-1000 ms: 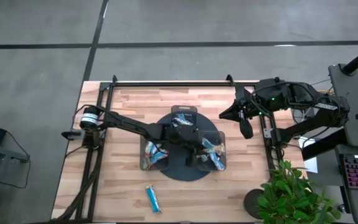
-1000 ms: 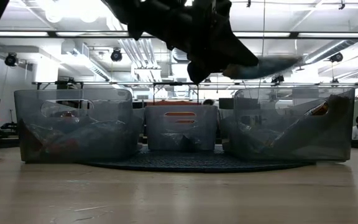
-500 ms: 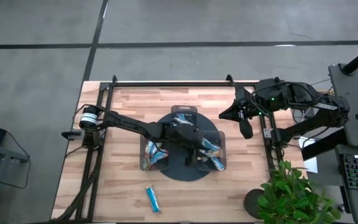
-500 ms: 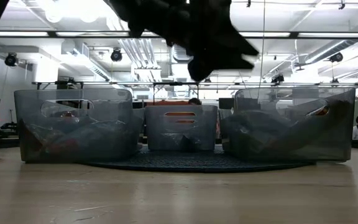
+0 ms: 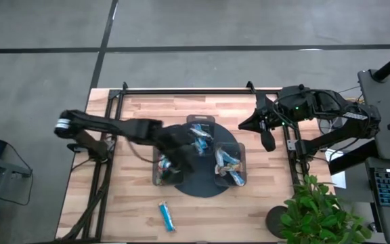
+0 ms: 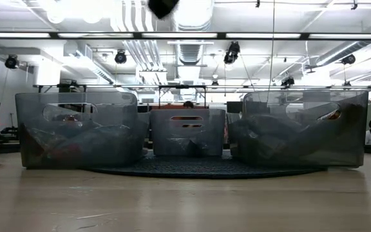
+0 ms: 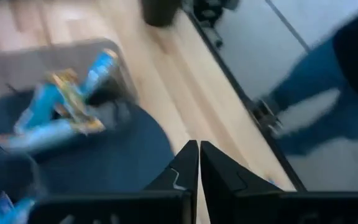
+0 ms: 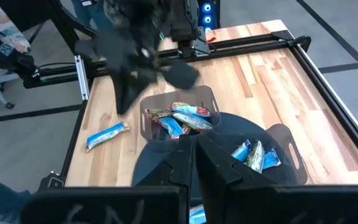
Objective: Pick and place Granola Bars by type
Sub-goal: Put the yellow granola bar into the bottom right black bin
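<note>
The Granola Bars lie sorted in three clear bins on a dark round tray (image 5: 202, 184): a left bin (image 5: 166, 169), a far bin (image 5: 200, 129) and a right bin (image 5: 229, 163) with light blue and gold wrappers (image 7: 61, 115). One light blue bar (image 5: 166, 215) lies flat on the wood near the table's front edge. My left gripper (image 7: 199, 163) is shut and empty, raised above the tray between the left and far bins (image 5: 181, 150). My right gripper (image 8: 195, 149) is shut and empty, held high off the table's right side (image 5: 268, 137).
Black frame rails run along the table's far and side edges (image 5: 181, 90). A potted plant (image 5: 317, 210) stands at the near right corner. Bare wood lies in front of the tray around the loose bar (image 8: 107, 135).
My left gripper has let go of a light blue bar over the right bin, then risen steeply and drawn back toward the table's left, tipping up as it went. In the low view only its tip still shows at the top edge. The right arm kept still.
</note>
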Tool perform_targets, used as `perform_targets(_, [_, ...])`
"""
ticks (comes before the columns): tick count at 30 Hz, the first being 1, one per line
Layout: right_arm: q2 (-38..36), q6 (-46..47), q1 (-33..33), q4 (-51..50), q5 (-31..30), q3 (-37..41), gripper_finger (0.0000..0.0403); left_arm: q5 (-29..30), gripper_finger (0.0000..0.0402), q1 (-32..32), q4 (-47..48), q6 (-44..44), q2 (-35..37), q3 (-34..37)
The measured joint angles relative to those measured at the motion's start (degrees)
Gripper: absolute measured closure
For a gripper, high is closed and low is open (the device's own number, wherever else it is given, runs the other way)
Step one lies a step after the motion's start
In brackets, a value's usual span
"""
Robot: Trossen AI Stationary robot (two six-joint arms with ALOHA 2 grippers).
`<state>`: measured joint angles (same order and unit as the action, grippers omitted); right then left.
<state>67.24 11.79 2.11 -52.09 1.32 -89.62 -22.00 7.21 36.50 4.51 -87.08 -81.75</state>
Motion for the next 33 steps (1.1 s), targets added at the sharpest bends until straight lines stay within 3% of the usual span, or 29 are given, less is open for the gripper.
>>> perform_targets(4, [0.3,0.0,0.0,0.1,0.0,0.1,0.039,0.0,0.0401,3.4,4.8,-0.1,6.7,2.4])
perform_targets(9, [0.5,0.0,0.0,0.2,0.0,0.1,0.039,0.2,0.0401,8.4,4.5,-5.1,12.5,4.1])
perform_targets(13, [0.5,0.1,0.0,0.5,0.0,0.1,0.039,1.8,0.0401,11.2,5.0,-11.3,14.0,5.8])
perform_targets(19, [0.5,3.2,0.0,0.6,0.0,0.1,0.039,2.1,0.0396,13.7,9.7,-14.0,14.0,6.1])
perform_targets(28, [0.5,10.2,0.0,0.6,0.0,0.1,0.039,2.3,0.029,17.0,11.5,-12.3,13.8,6.0])
perform_targets(33, [0.5,10.3,0.0,0.6,-1.0,0.1,0.039,6.5,0.0232,20.5,13.2,-6.4,12.7,6.0])
